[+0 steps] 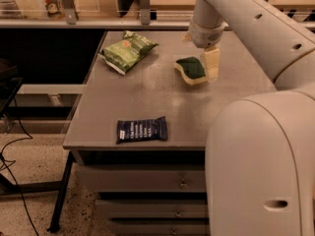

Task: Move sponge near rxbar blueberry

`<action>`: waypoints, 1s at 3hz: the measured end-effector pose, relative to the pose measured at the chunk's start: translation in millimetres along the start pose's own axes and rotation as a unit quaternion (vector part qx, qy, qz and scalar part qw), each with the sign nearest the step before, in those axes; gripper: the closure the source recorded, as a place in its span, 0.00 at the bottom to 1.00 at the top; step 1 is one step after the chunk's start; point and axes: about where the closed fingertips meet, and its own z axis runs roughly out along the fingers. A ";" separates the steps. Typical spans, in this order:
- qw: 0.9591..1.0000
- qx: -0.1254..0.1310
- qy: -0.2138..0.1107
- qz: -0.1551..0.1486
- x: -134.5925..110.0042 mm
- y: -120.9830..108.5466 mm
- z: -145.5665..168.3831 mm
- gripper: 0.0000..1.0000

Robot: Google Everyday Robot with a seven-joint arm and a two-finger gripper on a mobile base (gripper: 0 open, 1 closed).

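My end effector hangs at the worktop's 1 o'clock, apparently touching the 3 o'clock edge of the sponge, which lies green side up; it is open. The rxbar blueberry lies well apart at 7 o'clock from the sponge, a green snack bag at 10.

Grey worktop above a stack of grey drawers, with a black slanted leg on a speckled floor. A shelf rail runs behind. Dim, warm light.
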 end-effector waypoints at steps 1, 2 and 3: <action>1.000 -0.012 -0.004 0.001 -1.0 -0.3 8.6 0.12; 1.000 -0.018 -0.004 0.008 5.0 0.0 15.8 0.17; 1.000 -0.022 -0.002 0.017 13.6 0.4 20.9 0.19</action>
